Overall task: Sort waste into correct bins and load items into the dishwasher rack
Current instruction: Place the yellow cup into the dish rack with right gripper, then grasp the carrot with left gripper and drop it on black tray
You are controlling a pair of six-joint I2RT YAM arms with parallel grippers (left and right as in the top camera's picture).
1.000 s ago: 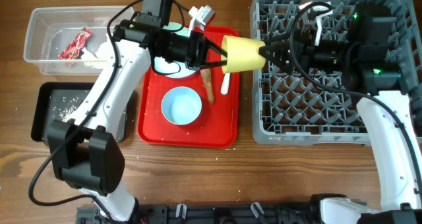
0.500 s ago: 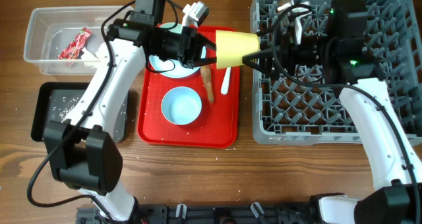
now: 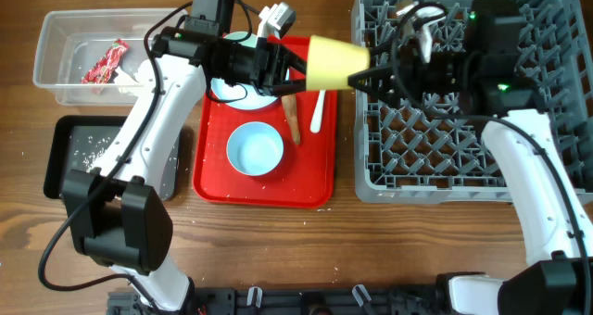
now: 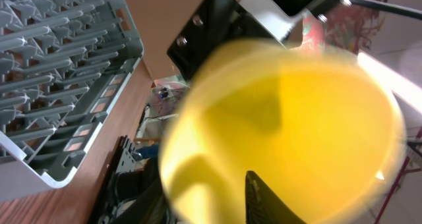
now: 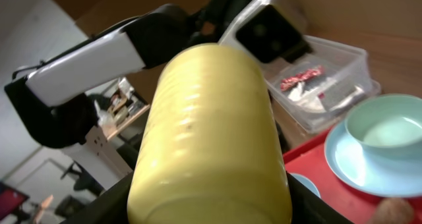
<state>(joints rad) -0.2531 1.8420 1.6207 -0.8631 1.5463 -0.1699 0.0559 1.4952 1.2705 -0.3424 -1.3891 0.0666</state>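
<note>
Now the right tool (image 3: pixel 371 75) clamps the yellow cup (image 3: pixel 335 63) by its base; whether the left tool (image 3: pixel 300 74) grips it, can't tell.

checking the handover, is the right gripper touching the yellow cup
Touching. The right wrist view shows the yellow cup wedged between the dark fingers of the right gripper, with no gap on either side.
</note>
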